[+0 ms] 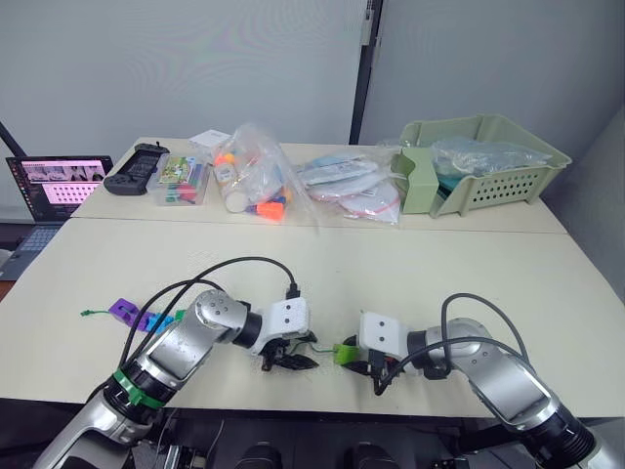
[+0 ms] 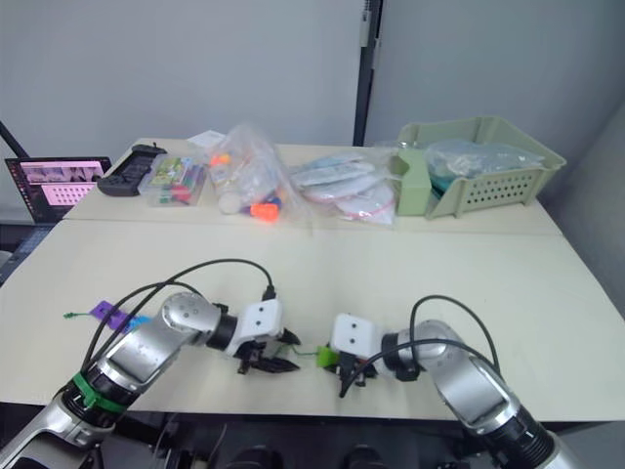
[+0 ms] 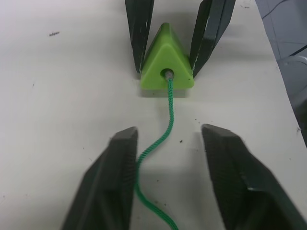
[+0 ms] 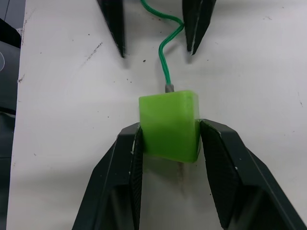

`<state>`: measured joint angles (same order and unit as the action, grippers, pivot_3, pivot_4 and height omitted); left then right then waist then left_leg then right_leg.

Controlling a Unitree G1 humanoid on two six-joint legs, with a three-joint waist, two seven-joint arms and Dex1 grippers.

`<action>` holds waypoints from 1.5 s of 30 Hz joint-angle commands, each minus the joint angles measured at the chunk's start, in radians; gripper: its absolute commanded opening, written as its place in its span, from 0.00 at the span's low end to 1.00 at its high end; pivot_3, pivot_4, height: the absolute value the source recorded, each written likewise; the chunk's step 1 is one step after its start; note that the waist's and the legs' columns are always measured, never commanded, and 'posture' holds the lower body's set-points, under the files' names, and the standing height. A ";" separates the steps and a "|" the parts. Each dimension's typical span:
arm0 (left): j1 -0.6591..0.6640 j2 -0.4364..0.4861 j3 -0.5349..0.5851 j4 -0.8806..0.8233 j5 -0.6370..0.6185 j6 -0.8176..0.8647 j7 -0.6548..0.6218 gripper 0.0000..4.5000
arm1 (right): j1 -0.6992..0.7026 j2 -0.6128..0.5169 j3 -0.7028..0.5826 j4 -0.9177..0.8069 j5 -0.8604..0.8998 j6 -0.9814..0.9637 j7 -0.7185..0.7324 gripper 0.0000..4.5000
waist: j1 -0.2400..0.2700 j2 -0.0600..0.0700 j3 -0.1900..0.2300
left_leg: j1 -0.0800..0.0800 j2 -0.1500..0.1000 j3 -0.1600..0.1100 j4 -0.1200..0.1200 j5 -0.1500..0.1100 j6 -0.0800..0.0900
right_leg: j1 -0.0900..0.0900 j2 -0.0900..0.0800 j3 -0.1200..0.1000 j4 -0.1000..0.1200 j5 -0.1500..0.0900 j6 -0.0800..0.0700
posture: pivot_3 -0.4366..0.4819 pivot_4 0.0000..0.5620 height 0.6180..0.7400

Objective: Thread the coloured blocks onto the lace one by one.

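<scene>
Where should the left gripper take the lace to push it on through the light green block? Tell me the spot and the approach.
Grip the lace on the straight stretch just short of the light green block, before its bend. The left gripper already straddles it, open, so close from above with a finger on each side. The right gripper holds the block, and the pale tip sits at its hole.
</scene>
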<state>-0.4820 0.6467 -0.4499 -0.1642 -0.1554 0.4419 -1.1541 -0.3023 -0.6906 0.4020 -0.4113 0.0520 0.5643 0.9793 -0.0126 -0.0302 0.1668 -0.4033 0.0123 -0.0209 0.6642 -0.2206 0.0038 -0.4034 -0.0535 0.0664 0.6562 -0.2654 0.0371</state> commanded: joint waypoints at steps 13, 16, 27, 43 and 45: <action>-0.043 -0.071 0.001 0.005 0.009 -0.015 0.015 0.00 | 0.013 -0.017 0.021 -0.004 -0.011 0.049 -0.003 0.29 | 0.001 0.000 0.000 | 0.000 0.000 0.000 0.000 0.000 0.000 | 0.000 0.000 0.000 0.000 0.000 0.000 | 0.48 0.27 1.00; -0.051 -0.095 -0.012 0.014 0.023 -0.018 0.021 0.00 | 0.012 -0.016 0.022 -0.005 -0.011 0.051 -0.004 0.29 | 0.000 0.000 0.000 | 0.000 -0.001 0.000 0.000 0.000 0.000 | 0.000 0.000 0.000 0.000 0.000 0.000 | 0.48 0.27 1.00; -0.077 -0.058 -0.044 0.013 0.080 0.046 -0.006 0.00 | 0.010 -0.011 0.027 -0.003 -0.014 0.054 -0.009 0.29 | 0.000 0.000 0.000 | 0.000 -0.001 0.000 0.000 0.000 0.000 | 0.001 0.000 0.000 0.000 0.000 0.000 | 0.48 0.27 1.00; -0.040 -0.059 -0.018 0.004 0.044 -0.019 -0.027 1.00 | 0.028 0.001 -0.015 -0.016 0.017 0.074 -0.043 0.98 | 0.000 0.000 0.000 | -0.001 0.000 0.000 0.000 0.000 0.000 | 0.000 0.000 0.000 0.000 0.000 0.000 | 0.48 0.27 1.00; -0.046 -0.082 -0.033 0.020 0.064 -0.027 -0.006 1.00 | 0.056 -0.008 -0.043 -0.032 0.032 0.075 -0.048 0.99 | 0.001 0.000 0.000 | -0.001 0.000 -0.001 0.000 0.000 0.000 | 0.000 0.000 0.000 0.000 0.000 0.000 | 0.48 0.27 1.00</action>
<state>-0.5144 0.5854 -0.4767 -0.1413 -0.1121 0.4363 -1.1810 -0.2867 -0.6848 0.3576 -0.4260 0.0647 0.6192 0.9258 -0.0112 -0.0303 0.1667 -0.4042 0.0118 -0.0214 0.6645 -0.2207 0.0038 -0.4035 -0.0540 0.0661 0.6557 -0.2654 0.0372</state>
